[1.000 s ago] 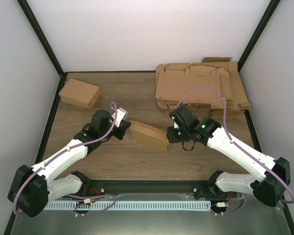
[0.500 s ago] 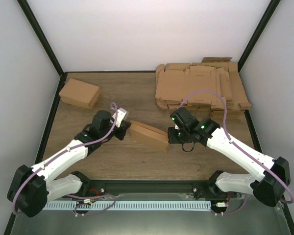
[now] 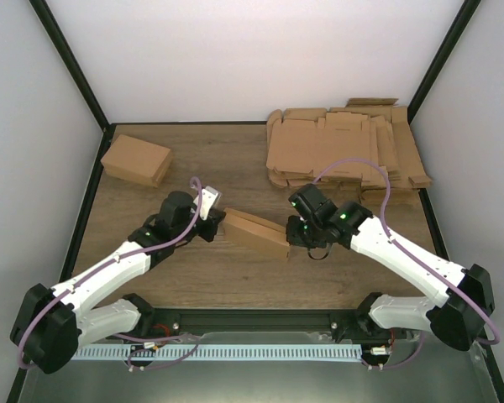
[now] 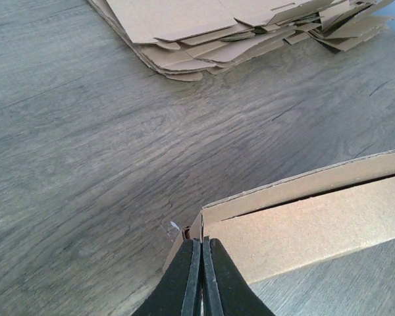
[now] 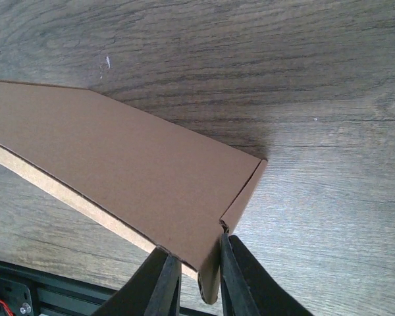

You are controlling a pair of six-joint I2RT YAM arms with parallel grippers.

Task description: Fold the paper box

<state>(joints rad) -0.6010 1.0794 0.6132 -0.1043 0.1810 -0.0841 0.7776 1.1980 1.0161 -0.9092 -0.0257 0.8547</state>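
Two arms meet at one paper box, which sits near the middle of the wooden tabletop, a little toward the near edge. We see the box as a shallow brown cardboard shape. In the top view its long axis runs on a slant, from upper left down to lower right, and it spans the gap between the arms.

At its left end, the left fingers are pressed tightly together at the box's corner. They seem to pinch a thin edge of cardboard there, with the long side wall stretching away to the right.

At its right end, the right fingers are partly open around the box's corner. One finger lies against the broad flat panel and the other is outside the short end flap, which stands slightly ajar from the panel.

Each arm therefore is at one end, and neither is nearer than the other. We judge that the next move turns on this end-to-end position: the box extends straight away from each set of fingers toward the other, so any pressing or tucking of the end flap has to work along that slanted line.

A thick pile of flat cardboard sheets lies at the far right, and another brown box rests at the far left, both well apart from the arms.
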